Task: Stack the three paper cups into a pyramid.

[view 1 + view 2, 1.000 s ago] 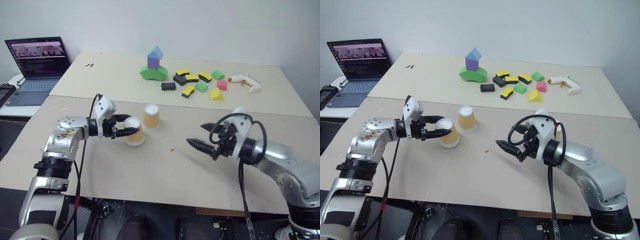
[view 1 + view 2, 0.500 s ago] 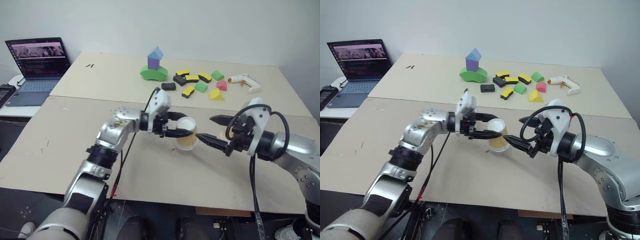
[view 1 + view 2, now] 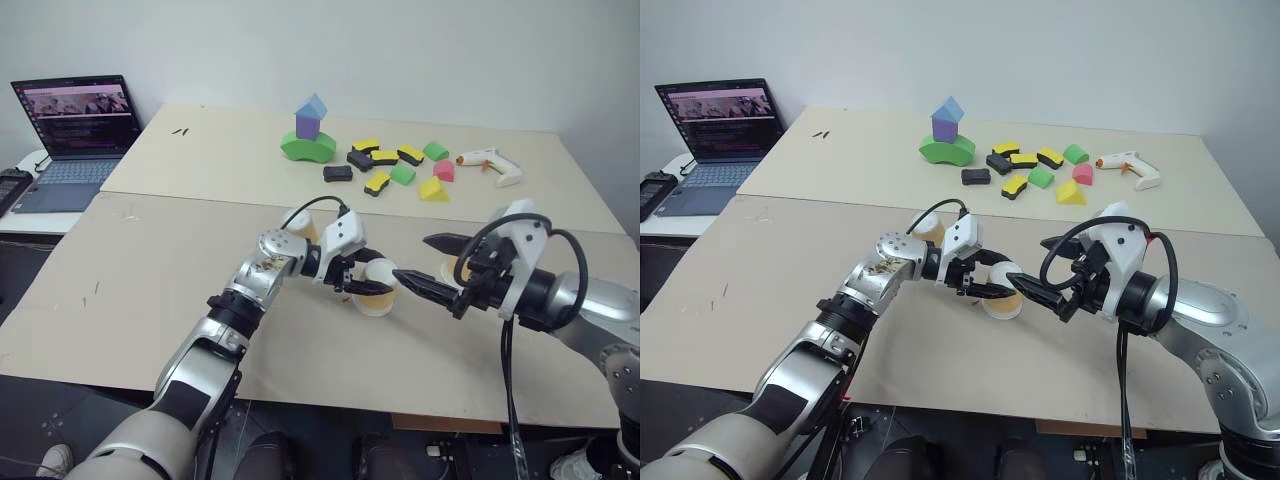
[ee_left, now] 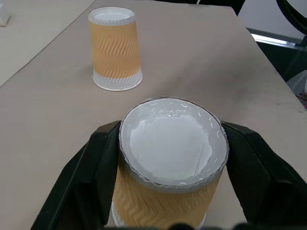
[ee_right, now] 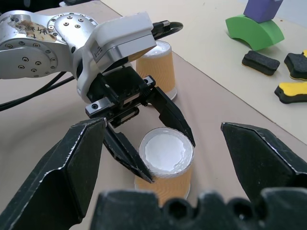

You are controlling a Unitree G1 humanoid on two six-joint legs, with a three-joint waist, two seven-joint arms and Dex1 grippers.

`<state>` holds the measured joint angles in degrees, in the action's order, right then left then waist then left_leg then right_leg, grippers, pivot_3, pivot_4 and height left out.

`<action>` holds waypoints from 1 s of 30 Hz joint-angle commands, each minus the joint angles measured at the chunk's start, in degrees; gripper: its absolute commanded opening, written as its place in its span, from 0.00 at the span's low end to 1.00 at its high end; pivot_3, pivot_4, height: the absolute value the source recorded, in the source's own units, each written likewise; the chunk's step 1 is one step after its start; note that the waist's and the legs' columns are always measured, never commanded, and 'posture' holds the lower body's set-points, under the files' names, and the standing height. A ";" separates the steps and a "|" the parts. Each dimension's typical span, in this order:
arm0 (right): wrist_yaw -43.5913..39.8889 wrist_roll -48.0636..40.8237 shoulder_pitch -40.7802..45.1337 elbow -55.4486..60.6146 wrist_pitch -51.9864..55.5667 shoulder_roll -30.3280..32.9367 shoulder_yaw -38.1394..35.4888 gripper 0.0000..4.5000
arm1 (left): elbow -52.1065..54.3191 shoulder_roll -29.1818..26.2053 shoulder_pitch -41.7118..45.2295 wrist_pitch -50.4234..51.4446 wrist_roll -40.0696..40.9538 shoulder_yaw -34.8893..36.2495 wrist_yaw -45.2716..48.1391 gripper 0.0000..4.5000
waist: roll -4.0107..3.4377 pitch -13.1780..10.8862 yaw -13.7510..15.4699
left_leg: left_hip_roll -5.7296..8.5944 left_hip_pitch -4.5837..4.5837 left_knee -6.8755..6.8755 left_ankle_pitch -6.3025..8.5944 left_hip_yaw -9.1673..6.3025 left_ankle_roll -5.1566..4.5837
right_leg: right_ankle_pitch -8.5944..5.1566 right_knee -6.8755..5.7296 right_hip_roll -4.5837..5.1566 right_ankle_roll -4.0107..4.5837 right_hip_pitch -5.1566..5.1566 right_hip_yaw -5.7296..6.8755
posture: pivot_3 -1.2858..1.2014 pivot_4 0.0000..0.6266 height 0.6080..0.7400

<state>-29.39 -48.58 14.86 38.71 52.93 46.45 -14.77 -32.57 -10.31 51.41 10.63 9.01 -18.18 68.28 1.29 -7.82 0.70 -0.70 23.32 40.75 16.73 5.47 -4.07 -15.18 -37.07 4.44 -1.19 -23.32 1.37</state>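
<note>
One inverted paper cup (image 4: 168, 143) has been carried rightward across the desk (image 3: 150, 290) by the left tool (image 3: 368, 282), away from the second cup (image 4: 115, 48), beside which it was held a second ago. It now seems to be set down mid-desk, base up, bracketed by the left tool; whether it is gripped or released cannot be told. The right tool (image 3: 410, 256) is held wide, just beside this cup. The two cups are now apart, so no pyramid base is formed; a handover seems unlikely.
</note>
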 commanded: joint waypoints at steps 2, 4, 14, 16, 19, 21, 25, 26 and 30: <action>0.64 -0.94 0.06 1.33 -0.68 0.31 -2.23 1.00 | 0.95 0.43 0.36 -0.60 0.07 1.08 -0.03 0.97 | 0.00 0.00 0.05 | 0.00 0.00 0.00 0.00 0.00 -0.01 | 0.00 0.00 0.00 0.00 0.00 -0.04 | 0.52 0.24 1.00; 0.56 -0.67 0.13 0.95 -0.98 0.14 -1.83 1.00 | 1.90 0.36 0.70 -0.26 0.65 1.83 -0.26 0.97 | 0.00 0.00 0.05 | 0.00 0.02 0.01 0.01 0.00 -0.02 | 0.00 0.01 0.00 -0.01 0.00 -0.04 | 0.52 0.24 1.00; -0.73 0.72 0.24 -1.32 -2.47 -1.57 0.41 1.00 | 17.09 -5.66 3.91 8.11 5.64 6.79 1.95 0.97 | 0.00 0.00 -0.02 | 0.00 0.03 0.03 0.02 0.01 -0.03 | 0.01 0.00 0.00 -0.03 -0.02 -0.11 | 0.52 0.24 1.00; -1.07 0.96 0.00 -1.48 -2.56 -1.73 0.68 1.00 | 20.94 -7.19 3.85 11.22 7.26 7.47 2.21 0.97 | 0.00 0.00 0.07 | 0.00 0.04 0.03 0.02 0.00 -0.02 | 0.01 0.01 0.00 -0.03 -0.02 -0.11 | 0.52 0.24 1.00; -1.42 1.38 -0.51 -1.67 -3.02 -2.11 1.12 1.00 | 27.17 -7.59 4.50 19.76 12.39 12.98 -3.86 0.97 | -0.01 0.00 0.05 | 0.00 0.04 0.04 0.02 -0.01 -0.03 | 0.00 0.02 0.01 -0.06 -0.01 -0.12 | 0.52 0.24 1.00; -1.51 1.64 -0.77 -1.80 -3.32 -2.36 1.29 1.00 | 29.82 -6.96 4.65 24.44 14.35 16.72 -10.03 0.97 | -0.01 0.00 0.01 | 0.00 0.05 0.09 0.02 -0.02 -0.03 | 0.01 0.00 0.01 -0.08 -0.01 -0.16 | 0.52 0.24 1.00; -1.55 1.87 -1.39 -1.72 -3.57 -2.80 1.26 1.00 | 33.41 -4.75 2.69 28.70 13.48 22.35 -25.00 0.97 | 0.00 0.00 0.05 | 0.00 -0.01 0.09 0.01 -0.03 -0.02 | 0.02 -0.03 0.01 -0.12 0.02 -0.37 | 0.52 0.24 1.00; -1.59 1.93 -1.69 -1.69 -3.59 -2.95 1.33 1.00 | 35.02 -3.55 0.63 28.01 10.08 23.65 -32.39 0.97 | 0.00 0.00 0.08 | 0.00 -0.02 0.09 0.01 -0.04 -0.02 | 0.02 -0.02 0.01 -0.12 0.04 -0.37 | 0.52 0.24 1.00; -1.84 2.01 -1.69 -2.28 -3.44 -3.61 1.83 1.00 | 43.65 0.47 -15.13 23.80 -2.60 21.94 -52.11 0.97 | -0.04 0.02 -0.29 | 0.01 -0.17 0.02 0.03 0.03 -0.03 | 0.05 0.03 0.06 -0.17 0.14 -0.56 | 0.52 0.24 1.00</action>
<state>-31.02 -46.32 12.51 36.04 51.16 43.08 -12.03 7.63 -10.90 40.66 35.71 10.53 4.89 22.55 1.26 -7.80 0.42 -0.70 23.13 40.74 16.76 5.56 -4.09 -15.13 -37.04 4.49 -1.37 -23.20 0.74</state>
